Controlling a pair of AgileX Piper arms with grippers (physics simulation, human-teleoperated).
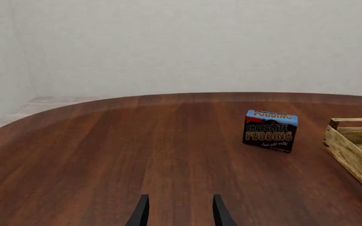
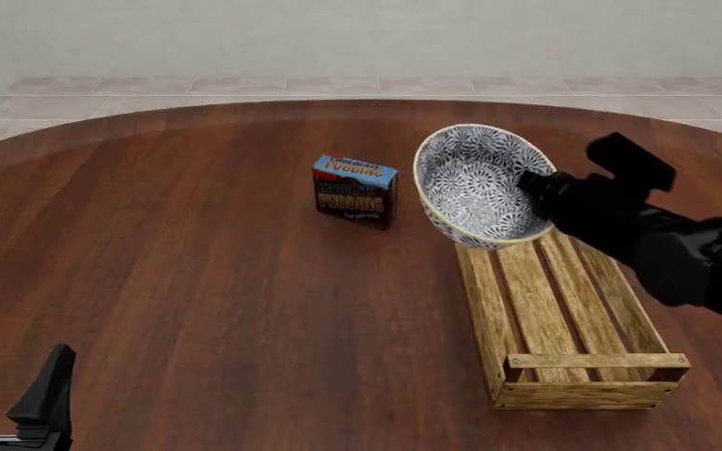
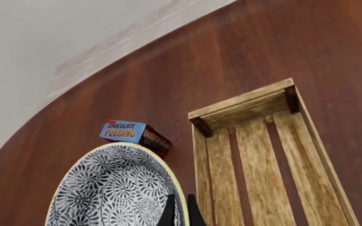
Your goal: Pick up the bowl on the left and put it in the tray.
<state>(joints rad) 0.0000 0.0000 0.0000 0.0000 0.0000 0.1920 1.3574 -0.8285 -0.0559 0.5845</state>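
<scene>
Right end effector (image 3: 179, 210) pinching bowl (image 3: 115, 188) rim

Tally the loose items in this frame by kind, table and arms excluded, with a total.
Bowls: 1, the bowl, held tilted by the right gripper
Trays: 1, the tray
Boxes: 1, the chocolate pudding box
Total: 3

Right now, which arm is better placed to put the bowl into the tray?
The right. Its pincer is shut on the bowl's rim, holding it tilted at the tray's far end. The left pincer is open, holds nothing, and is low at the near left edge.
</scene>
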